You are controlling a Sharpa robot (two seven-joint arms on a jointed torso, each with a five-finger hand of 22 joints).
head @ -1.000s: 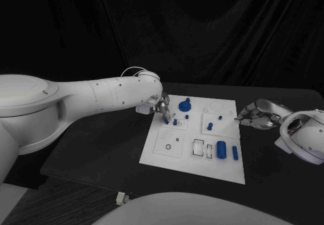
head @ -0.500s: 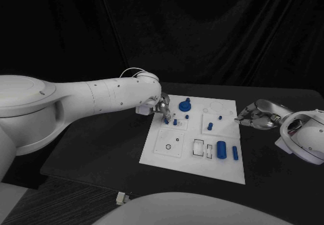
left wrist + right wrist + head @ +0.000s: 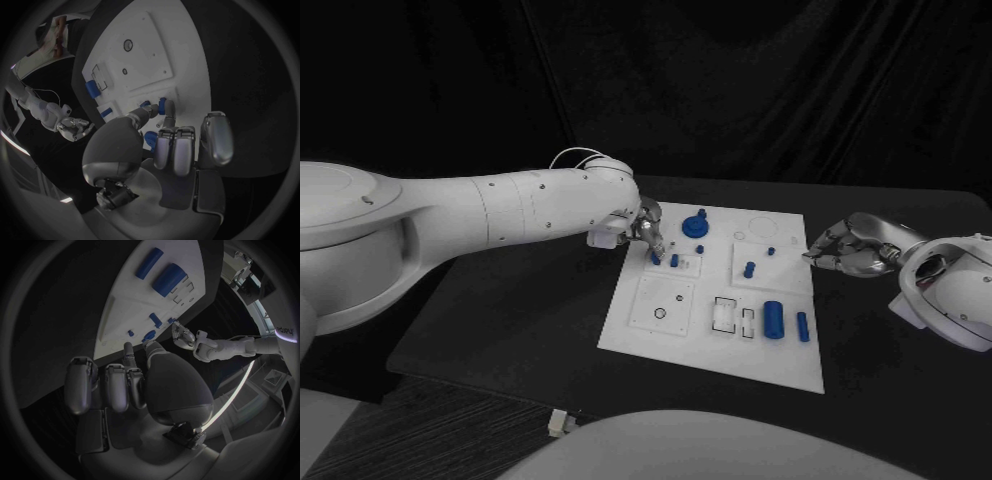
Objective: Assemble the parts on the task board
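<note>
The white task board (image 3: 711,345) lies mid-table. My left hand (image 3: 639,230) hovers over its far left part, and thumb and a finger pinch a small blue peg (image 3: 655,258) standing on the board; the left wrist view shows that peg (image 3: 162,106) between the fingertips. A second peg (image 3: 674,261) stands right beside it. Behind them sits a blue knob (image 3: 695,226). More pegs (image 3: 749,268) stand mid-board. A large blue cylinder (image 3: 773,320) and a slimmer one (image 3: 802,327) lie at the near right. My right hand (image 3: 848,247) hangs at the board's right edge, fingers curled, holding nothing.
Empty cut-outs (image 3: 726,315) and a square plate with a small hole (image 3: 661,303) mark the board's near half. Black table (image 3: 516,310) surrounds the board on all sides. The right wrist view shows the board (image 3: 122,310) and the left hand (image 3: 186,336) beyond it.
The left arm has turned slightly while its hand stays at the same pegs. The right hand has not moved.
</note>
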